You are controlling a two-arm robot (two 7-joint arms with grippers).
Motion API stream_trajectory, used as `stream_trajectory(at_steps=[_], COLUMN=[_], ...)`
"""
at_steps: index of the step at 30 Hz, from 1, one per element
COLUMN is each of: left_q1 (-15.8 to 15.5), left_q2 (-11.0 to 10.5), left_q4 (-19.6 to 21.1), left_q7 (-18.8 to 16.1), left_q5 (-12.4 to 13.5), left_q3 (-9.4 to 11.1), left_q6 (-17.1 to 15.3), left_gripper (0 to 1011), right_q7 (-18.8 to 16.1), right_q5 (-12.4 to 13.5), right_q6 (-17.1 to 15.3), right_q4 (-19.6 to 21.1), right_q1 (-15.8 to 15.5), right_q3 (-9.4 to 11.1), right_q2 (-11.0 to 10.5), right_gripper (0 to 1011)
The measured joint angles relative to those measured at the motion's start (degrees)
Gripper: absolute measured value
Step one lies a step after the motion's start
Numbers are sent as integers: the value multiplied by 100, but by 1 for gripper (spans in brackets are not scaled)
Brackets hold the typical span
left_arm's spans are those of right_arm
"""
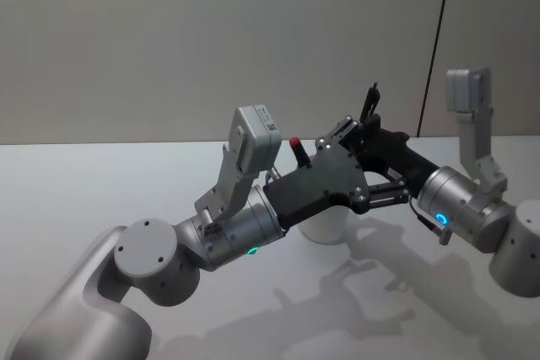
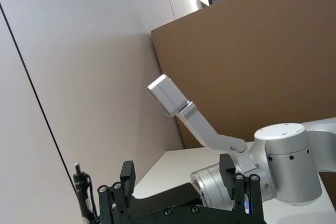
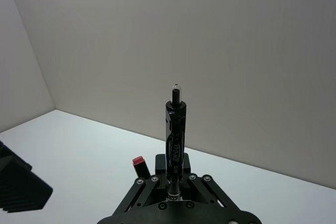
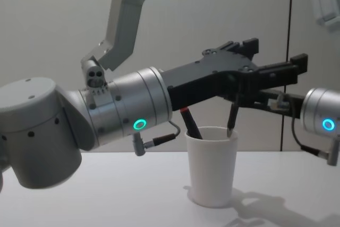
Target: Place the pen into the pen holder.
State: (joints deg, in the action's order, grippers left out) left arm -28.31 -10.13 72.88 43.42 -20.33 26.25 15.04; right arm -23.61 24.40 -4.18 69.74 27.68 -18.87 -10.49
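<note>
Pen (image 3: pixel 175 140) upright, gripped by right pincer (image 3: pixel 173 182)

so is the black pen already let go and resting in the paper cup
No. In the chest view the right gripper is shut on the black pen, whose lower tip hangs just inside the rim of the white paper cup.
</note>
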Motion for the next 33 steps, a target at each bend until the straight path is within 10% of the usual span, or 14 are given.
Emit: stream_trajectory(at_steps=[21, 33], left_q1=[0, 0], left_q2=[0, 0], left_q4=[0, 0], left_q7=[0, 0], left_q5=[0, 0], left_q3=[0, 0], left_q6=[0, 0], left_gripper=[1001, 1001], right_q7=[6, 8], right_q5=[-248, -284], right_q6=[248, 293], right_q4=[-712, -830], right_q1=[318, 371], right_q3=[-175, -205], right_q2=[266, 312], right_gripper=[141, 504])
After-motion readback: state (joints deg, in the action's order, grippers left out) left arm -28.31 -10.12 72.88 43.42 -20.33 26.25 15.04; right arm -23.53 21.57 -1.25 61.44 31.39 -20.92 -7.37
